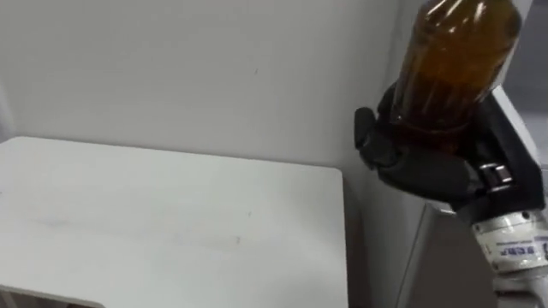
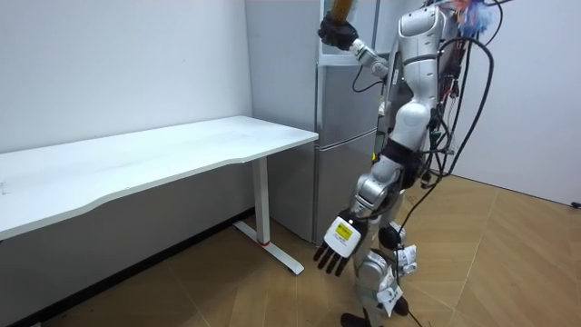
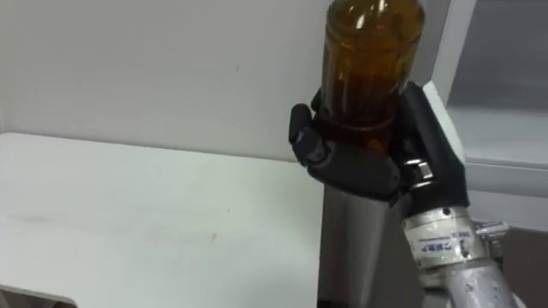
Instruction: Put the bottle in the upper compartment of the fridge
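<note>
My right hand (image 1: 419, 167): fingers curled round the lower body of the amber bottle (image 1: 454, 68). Bottle upright, raised high, up by the top front corner of the grey fridge (image 2: 349, 145). White surface (image 1: 171, 222) below-left, just beside the fridge. Left hand (image 2: 338, 243) hangs by my leg, fingers relaxed and straight.

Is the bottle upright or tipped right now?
Upright: the bottle rises near vertical out of the right hand, whose fingers curl round its lower part.
</note>
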Tool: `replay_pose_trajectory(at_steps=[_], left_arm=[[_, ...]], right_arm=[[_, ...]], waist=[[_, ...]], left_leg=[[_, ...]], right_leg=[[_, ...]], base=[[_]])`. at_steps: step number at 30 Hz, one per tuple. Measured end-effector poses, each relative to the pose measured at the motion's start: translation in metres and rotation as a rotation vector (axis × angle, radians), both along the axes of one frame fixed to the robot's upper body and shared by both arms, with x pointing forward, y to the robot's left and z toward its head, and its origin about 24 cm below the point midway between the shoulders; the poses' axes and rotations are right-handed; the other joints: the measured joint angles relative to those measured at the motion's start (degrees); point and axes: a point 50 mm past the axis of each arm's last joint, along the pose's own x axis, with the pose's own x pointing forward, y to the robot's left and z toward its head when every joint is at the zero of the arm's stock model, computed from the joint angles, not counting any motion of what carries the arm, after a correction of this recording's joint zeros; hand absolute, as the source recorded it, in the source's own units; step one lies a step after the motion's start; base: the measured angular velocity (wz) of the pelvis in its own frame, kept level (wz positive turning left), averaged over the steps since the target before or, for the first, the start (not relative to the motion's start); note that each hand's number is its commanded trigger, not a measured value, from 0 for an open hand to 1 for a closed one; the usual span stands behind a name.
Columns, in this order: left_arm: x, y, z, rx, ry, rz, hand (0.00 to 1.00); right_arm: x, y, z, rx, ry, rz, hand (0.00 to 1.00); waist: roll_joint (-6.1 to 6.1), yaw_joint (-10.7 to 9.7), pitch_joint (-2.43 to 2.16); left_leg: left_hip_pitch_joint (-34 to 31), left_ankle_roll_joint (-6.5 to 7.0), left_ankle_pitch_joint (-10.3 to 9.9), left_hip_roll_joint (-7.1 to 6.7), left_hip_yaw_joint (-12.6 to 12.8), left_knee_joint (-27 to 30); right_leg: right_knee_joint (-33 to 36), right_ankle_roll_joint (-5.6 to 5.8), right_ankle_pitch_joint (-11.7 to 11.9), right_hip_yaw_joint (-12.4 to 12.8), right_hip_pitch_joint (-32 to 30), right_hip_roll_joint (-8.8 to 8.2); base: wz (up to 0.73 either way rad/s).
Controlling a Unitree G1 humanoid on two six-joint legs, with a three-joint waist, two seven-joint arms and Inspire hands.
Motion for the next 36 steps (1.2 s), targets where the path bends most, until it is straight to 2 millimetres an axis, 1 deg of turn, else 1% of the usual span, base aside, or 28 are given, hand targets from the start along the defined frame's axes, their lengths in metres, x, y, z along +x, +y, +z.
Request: replay_pose_trajectory(at_steps=[3,4,6,11,13,14,15,19,22,26,29,36], left_arm=[[0.0,0.0,0.0,0.003,-0.003,0.001,0.0],[0.001,0.0,0.0,0.002,-0.007,0.0,0.0],[0.001,0.0,0.0,0.007,-0.011,0.003,0.0],[0.0,0.001,0.001,0.015,-0.018,0.008,0.0],[0.0,0.002,0.001,0.017,-0.022,0.02,0.0],[-0.002,0.002,0.001,0.017,-0.019,0.026,0.0],[-0.003,0.002,0.0,0.016,-0.014,0.028,0.0],[-0.007,0.001,0.0,0.022,-0.005,0.035,0.0],[-0.012,0.001,0.0,0.029,0.004,0.05,0.0],[-0.016,0.001,0.0,0.033,0.01,0.065,0.0],[-0.017,0.001,0.0,0.034,0.011,0.066,0.0],[-0.019,0.001,0.0,0.035,0.018,0.058,0.0]], right_arm=[[-0.005,-0.005,-0.002,0.004,0.005,-0.023,1.0],[-0.007,-0.008,-0.002,0.01,0.004,-0.04,1.0],[-0.009,-0.015,0.0,0.019,-0.007,-0.075,1.0],[-0.013,-0.029,0.002,0.039,-0.022,-0.138,1.0],[-0.015,-0.035,0.003,0.045,-0.024,-0.169,1.0],[-0.015,-0.038,0.003,0.055,-0.027,-0.19,1.0],[-0.016,-0.04,0.003,0.062,-0.03,-0.207,1.0],[-0.018,-0.045,0.001,0.078,-0.023,-0.244,1.0],[-0.02,-0.048,-0.003,0.081,-0.007,-0.265,1.0],[-0.022,-0.056,0.0,0.092,-0.021,-0.308,1.0],[-0.024,-0.061,0.002,0.098,-0.033,-0.333,1.0],[-0.024,-0.062,0.002,0.099,-0.035,-0.342,1.0]], waist=[[-0.14,-0.4,-0.05],[-0.05,-0.7,-0.03],[0.13,-1.8,-0.05],[0.68,-3.3,-0.3],[0.83,-3.8,-0.28],[0.95,-4.0,-0.17],[1.03,-4.5,-0.19],[0.99,-4.9,-0.14],[0.84,-5.5,-0.12],[0.61,-6.1,-0.17],[0.39,-6.0,-0.24],[0.27,-6.0,-0.24]], left_leg=[[0.4,-0.17,-0.4,0.4,1.0,0.0],[0.7,-0.22,-0.6,0.56,1.7,0.0],[0.9,-0.26,-0.8,0.7,2.2,0.0],[1.4,-0.5,-0.9,0.99,3.3,-0.1],[1.9,-0.63,-1.0,1.13,3.3,-0.1],[2.3,-0.74,-1.1,1.21,3.4,-0.1],[2.5,-0.81,-1.2,1.27,3.4,-0.1],[2.6,-0.99,-1.4,1.59,4.5,-0.1],[2.5,-1.03,-1.6,1.67,4.6,0.0],[2.6,-1.01,-1.7,1.64,4.8,0.1],[2.6,-1.02,-1.7,1.65,4.8,0.1],[2.4,-1.29,-1.8,1.99,4.8,0.1]], right_leg=[[-0.1,-0.1,0.2,0.9,0.0,0.41],[-0.1,-0.13,0.2,1.8,-0.1,0.58],[-0.1,-0.2,0.2,2.2,-0.3,0.72],[0.0,-0.31,0.3,3.5,-0.7,1.17],[0.0,-0.32,0.3,3.6,-0.2,1.29],[0.0,-0.32,0.3,3.7,0.1,1.38],[0.0,-0.32,0.3,3.8,0.3,1.46],[0.0,-0.35,0.3,5.1,0.1,1.84],[0.0,-0.36,0.3,5.2,0.0,1.93],[-0.3,-0.41,0.3,5.4,-0.3,1.97],[-0.9,-0.59,0.4,5.4,-0.1,2.1],[-0.9,-0.6,0.5,5.3,0.0,2.41]], base=[[-0.29],[-0.24],[-0.19],[-0.13],[-0.04],[0.0],[-0.03],[-0.14],[-0.06],[-0.01],[0.0],[0.0]])
